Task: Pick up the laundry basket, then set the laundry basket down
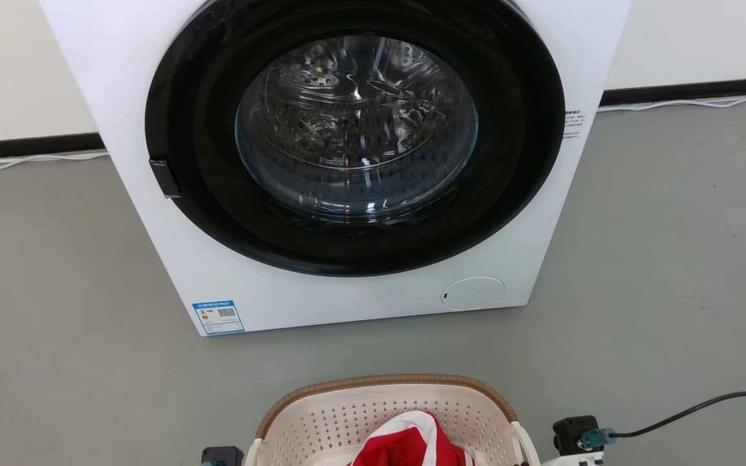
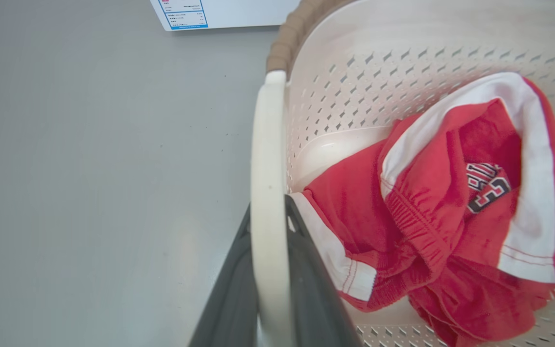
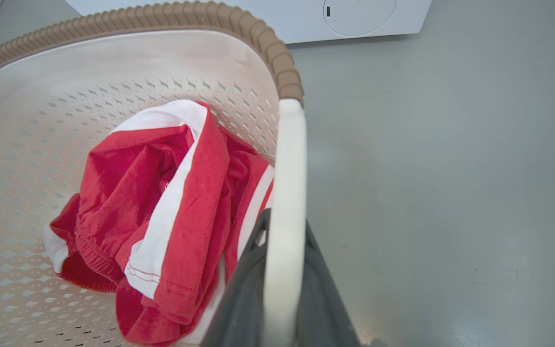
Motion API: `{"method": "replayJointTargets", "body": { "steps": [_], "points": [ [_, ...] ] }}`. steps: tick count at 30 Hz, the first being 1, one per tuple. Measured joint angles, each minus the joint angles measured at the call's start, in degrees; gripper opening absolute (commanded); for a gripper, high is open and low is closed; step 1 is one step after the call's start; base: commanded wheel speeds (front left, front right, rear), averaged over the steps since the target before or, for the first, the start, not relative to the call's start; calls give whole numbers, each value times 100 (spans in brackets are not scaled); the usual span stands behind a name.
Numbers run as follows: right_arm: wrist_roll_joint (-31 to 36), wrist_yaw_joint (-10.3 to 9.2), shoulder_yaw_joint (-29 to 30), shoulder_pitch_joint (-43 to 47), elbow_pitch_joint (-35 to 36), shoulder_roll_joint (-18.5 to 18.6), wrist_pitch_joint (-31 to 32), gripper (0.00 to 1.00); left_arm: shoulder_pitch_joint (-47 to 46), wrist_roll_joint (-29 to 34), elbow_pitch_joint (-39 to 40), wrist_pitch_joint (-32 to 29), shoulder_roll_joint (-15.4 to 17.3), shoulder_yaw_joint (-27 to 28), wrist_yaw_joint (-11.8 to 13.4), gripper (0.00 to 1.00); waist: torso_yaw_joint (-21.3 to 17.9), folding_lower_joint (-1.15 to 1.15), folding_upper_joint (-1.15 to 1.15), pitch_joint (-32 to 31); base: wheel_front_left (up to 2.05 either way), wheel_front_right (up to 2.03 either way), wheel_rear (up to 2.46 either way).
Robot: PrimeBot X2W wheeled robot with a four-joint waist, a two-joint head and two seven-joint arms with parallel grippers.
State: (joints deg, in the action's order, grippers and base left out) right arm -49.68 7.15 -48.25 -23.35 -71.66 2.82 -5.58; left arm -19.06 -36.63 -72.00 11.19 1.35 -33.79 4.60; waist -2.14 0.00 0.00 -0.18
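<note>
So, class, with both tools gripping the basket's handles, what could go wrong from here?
The left tool and right tool each pinch only a thin white loop handle of the laundry basket; uneven lifting could tilt it and spill the red garment.
The washer stands close ahead; a forward swing might hit it.
The black cable by the right arm could snag.

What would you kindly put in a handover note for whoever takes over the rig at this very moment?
Left gripper: fingers closed on the basket's left handle.
Right gripper: fingers closed on the right handle.
Laundry basket: in front of the washer, apart from it, with a red and white garment inside.
Done: both handles gripped. Whether the basket is off the floor cannot be told.
Left: lift if not yet up, then set it down and release.
</note>
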Motion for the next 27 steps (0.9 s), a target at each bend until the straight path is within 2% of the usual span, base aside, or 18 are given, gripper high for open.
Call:
{"method": "replayJointTargets", "body": {
  "steps": [27],
  "points": [
    [-431,0,-391,-52,-115,-14,-127,0,-4,-319,-65,102,-4,-232,44,0,42,0,0,178,0,0,0]
  ]
}}
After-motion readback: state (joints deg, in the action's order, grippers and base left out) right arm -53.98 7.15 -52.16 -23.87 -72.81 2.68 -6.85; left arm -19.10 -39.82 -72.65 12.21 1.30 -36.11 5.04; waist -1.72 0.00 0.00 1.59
